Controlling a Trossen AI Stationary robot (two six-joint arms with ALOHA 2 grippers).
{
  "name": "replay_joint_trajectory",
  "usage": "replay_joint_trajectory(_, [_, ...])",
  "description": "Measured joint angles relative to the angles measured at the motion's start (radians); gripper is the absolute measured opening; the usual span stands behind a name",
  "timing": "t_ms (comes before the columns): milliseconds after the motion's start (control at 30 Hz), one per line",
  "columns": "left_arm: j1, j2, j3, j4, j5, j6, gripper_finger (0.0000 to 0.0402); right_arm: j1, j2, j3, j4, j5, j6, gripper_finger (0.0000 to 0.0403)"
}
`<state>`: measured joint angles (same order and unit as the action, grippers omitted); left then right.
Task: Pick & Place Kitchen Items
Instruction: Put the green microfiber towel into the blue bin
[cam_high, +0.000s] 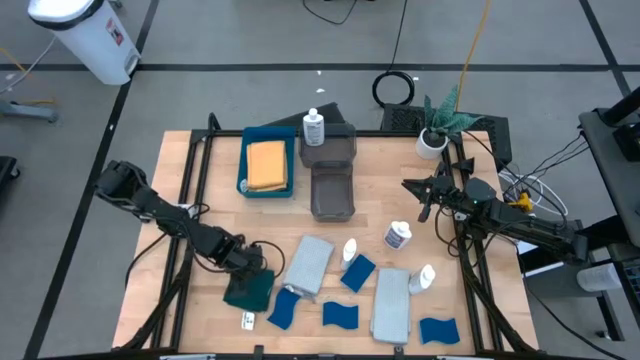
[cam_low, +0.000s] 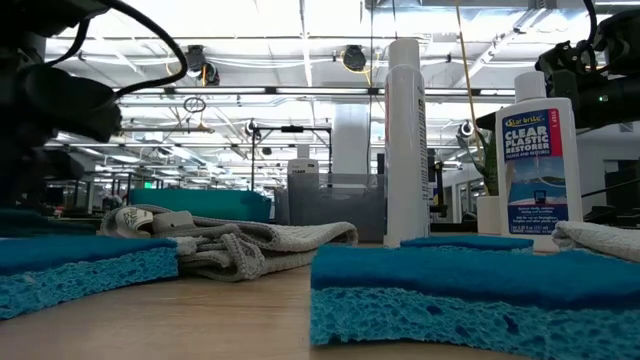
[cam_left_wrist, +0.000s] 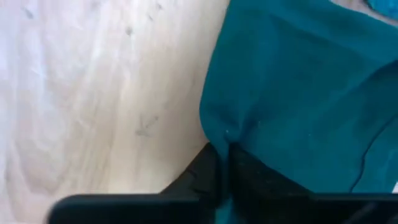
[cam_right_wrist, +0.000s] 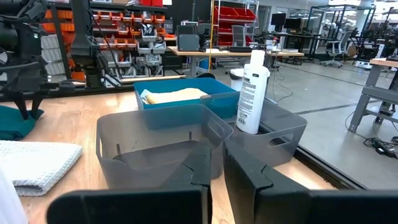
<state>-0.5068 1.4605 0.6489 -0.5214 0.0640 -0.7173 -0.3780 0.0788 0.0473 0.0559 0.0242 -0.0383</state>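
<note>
While the left gripper (cam_high: 252, 272) presses down at the near-left part of the wooden table (cam_high: 200, 210), its two dark fingers (cam_left_wrist: 211, 171) are pinched together on a fold of the dark green folded cloth (cam_high: 249, 290), which lies flat on the wood. Just right of it sits a light grey folded cloth (cam_high: 308, 264), with blue rectangular sponges (cam_high: 283, 308) scattered along the near edge and a second grey cloth (cam_high: 391, 303) among them. Small white labelled bottles (cam_high: 398, 236) stand upright around the middle of the table. Farther back, a blue flat tray (cam_high: 243, 165) holds an orange folded cloth (cam_high: 267, 163); beside it stand two grey plastic bins (cam_high: 333, 193), the rear one with an upright white bottle (cam_high: 314, 127) in it. At the far right, the right gripper (cam_high: 422, 190) hovers above the table near a small potted plant (cam_high: 437, 128), fingers closed on nothing.
</note>
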Motion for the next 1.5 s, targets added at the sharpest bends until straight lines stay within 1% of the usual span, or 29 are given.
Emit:
replay_joint_trajectory(67, [0.0, 0.0, 0.0, 0.0, -0.019, -0.008, 0.0012, 0.0, 0.0, 0.0, 0.0, 0.0, 0.0, 0.002])
replay_joint_trajectory(233, [0.0, -0.008, 0.001, -0.006, -0.048, -0.042, 0.0008, 0.0, 0.0, 0.0, 0.0, 0.0, 0.0, 0.002])
replay_joint_trajectory(267, [0.0, -0.014, 0.004, -0.02, -0.057, -0.052, 0.0008, 0.0, 0.0, 0.0, 0.0, 0.0, 0.0, 0.002])
replay_joint_trajectory(367, [0.003, -0.03, 0.035, -0.111, -0.129, -0.066, 0.0008, 0.0, 0.0, 0.0, 0.0, 0.0, 0.0, 0.002])
replay_joint_trajectory(600, [0.012, -0.039, 0.215, -0.383, -0.259, -0.062, 0.0008, 0.0, 0.0, 0.0, 0.0, 0.0, 0.0, 0.002])
replay_joint_trajectory(733, [0.027, -0.039, 0.324, -0.478, -0.323, -0.01, 0.0007, 0.0, 0.0, 0.0, 0.0, 0.0, 0.0, 0.002])
replay_joint_trajectory(900, [0.06, -0.039, 0.461, -0.639, -0.448, 0.026, 0.0007, 0.0, 0.0, 0.0, 0.0, 0.0, 0.0, 0.002])
replay_joint_trajectory(967, [0.091, -0.04, 0.509, -0.7, -0.487, -0.036, 0.0007, 0.0, 0.0, 0.0, 0.0, 0.0, 0.0, 0.002])
replay_joint_trajectory(1067, [0.164, -0.04, 0.574, -0.81, -0.539, -0.21, 0.0009, 0.0, 0.0, 0.0, 0.0, 0.0, 0.0, 0.002])
replay_joint_trajectory(1133, [0.21, -0.041, 0.604, -0.876, -0.585, -0.287, 0.001, 0.0, 0.0, 0.0, 0.0, 0.0, 0.0, 0.002])
replay_joint_trajectory(1233, [0.276, -0.042, 0.617, -0.91, -0.666, -0.313, 0.0007, 0.0, 0.0, 0.0, 0.0, 0.0, 0.0, 0.002])
replay_joint_trajectory(1300, [0.328, -0.062, 0.615, -0.906, -0.695, -0.314, 0.0007, 0.0, 0.0, 0.0, 0.0, 0.0, 0.0, 0.002])
replay_joint_trajectory(1433, [0.459, -0.094, 0.601, -0.877, -0.764, -0.283, 0.0012, 0.0, 0.0, 0.0, 0.0, 0.0, 0.0, 0.002])
replay_joint_trajectory(1500, [0.529, -0.106, 0.599, -0.84, -0.8, -0.253, 0.0008, 0.0, 0.0, 0.0, 0.0, 0.0, 0.0, 0.002])
